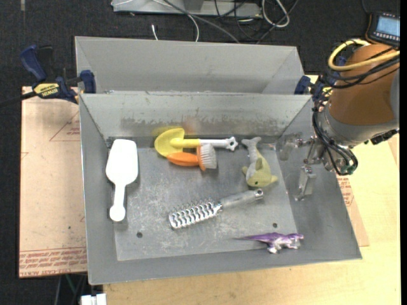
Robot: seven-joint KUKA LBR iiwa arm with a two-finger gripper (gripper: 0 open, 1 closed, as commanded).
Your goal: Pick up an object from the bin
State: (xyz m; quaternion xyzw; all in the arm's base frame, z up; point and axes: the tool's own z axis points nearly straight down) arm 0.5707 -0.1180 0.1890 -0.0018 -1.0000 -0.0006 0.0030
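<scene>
Claw: the claw (306, 170) hangs at the right side of the bin (159, 192), over the sloped right wall where it meets the floor. Whether it's spread wide or pinched narrow, I can't tell from up here.
In the claw: nothing to be seen in its grip.
Nearest thing: a grey-green toy fish (257, 172) lies on the floor just left of the claw, tail towards the back wall, close by but apart from it.
Next out: a silvery metal scaler-like tool with a grey handle and a ridged, toothed head lies slantwise across the middle of the floor, its handle tip just below the fish.
Front right: a small purple toy dinosaur (275, 239) lies along the front edge of the floor, below the claw and well apart from it.
Back centre: a yellow scoop (168, 142) sits by the back wall, and a thin white stick (219, 143) with a knobbed end runs on from its handle towards the fish.
Just under that: an orange brush (189, 159) with white bristles, touching the yellow scoop's handle.
Far left: a white scoop (122, 169) lies handle-down along the left wall — the farthest thing from the claw.
Arm: the orange cover (362, 94) and black cables come in over the right rim.
</scene>
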